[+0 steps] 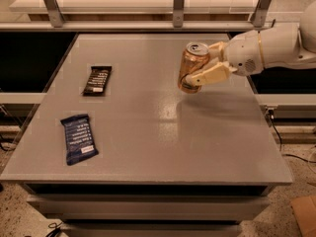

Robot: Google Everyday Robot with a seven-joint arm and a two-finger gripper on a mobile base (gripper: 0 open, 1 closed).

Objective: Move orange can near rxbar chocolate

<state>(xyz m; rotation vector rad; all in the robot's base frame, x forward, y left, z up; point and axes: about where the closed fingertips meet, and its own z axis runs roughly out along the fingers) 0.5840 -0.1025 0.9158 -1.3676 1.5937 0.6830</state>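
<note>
The orange can (191, 63) is at the right middle of the grey table (148, 147), tilted and lifted a little off the surface. My gripper (200, 64) reaches in from the right and is shut on the can, with one finger (211, 74) across its near side. The rxbar chocolate (97, 80), a dark flat bar with white text, lies on the left part of the table, well to the left of the can.
A larger blue wrapped bar (79, 138) lies near the front left. A metal rail with posts (178, 4) runs along the back edge. A cable (276, 132) hangs at the table's right side.
</note>
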